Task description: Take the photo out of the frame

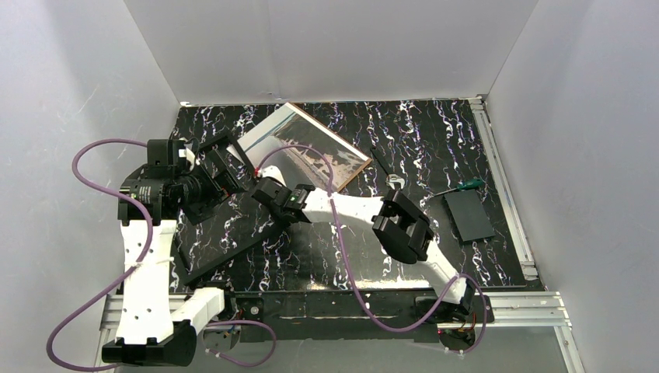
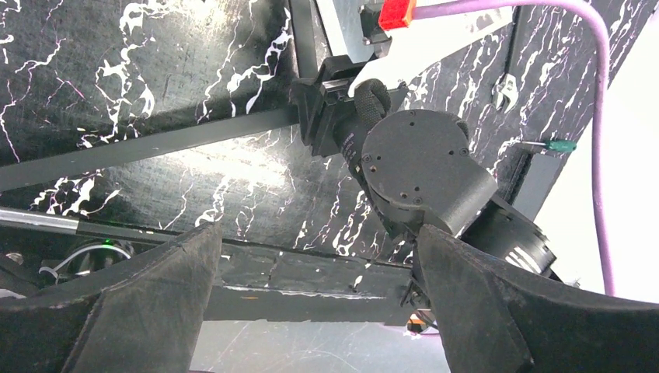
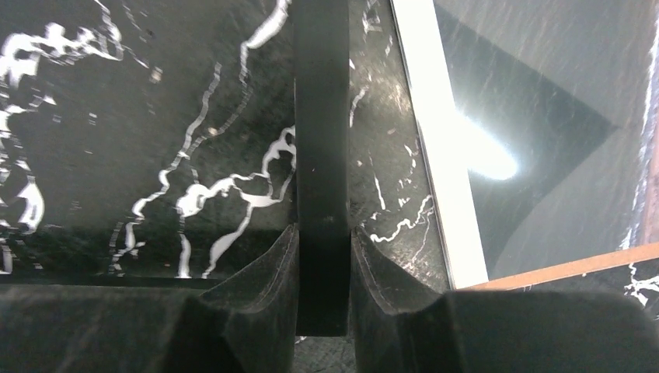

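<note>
**Status: Print Out of Frame, Right Gripper on Frame Rail**

1. Task items. The large glossy landscape print with a white border and brown fibreboard edge [image 1: 303,148] lies face up and at an angle on the black tabletop with white marble veining [image 1: 435,132], toward the far side. The thin black rectangular picture frame [image 3: 322,155] lies nearer the arm bases, to the left. In the right wrist view, a strip of bare tabletop separates the frame rail from the print's white border, so the two are apart.

2. Right gripper [image 3: 322,233]. Both fingers are pressed against opposite sides of one narrow frame rail, clamping it.

3. Left gripper [image 2: 317,237]. The fingers are spread wide with nothing between them. It hangs above the frame's left portion, close to the print's left corner.

4. Markings. Small white print on the right arm's black wrist housing [image 2: 420,171] is too small to read.

5. Surroundings.
   - A flat black rectangular box [image 1: 468,216] lies on the right of the tabletop, well apart from the print.
   - A green-handled screwdriver [image 1: 465,186] lies just beyond the box.
   - A small silver open-end wrench [image 2: 505,89] lies near the print's right corner.

6. Obstructions. The right arm's purple cable [image 1: 342,256] arcs over the print's near portion, and its white forearm crosses the table just beside the print's near edge.
</note>
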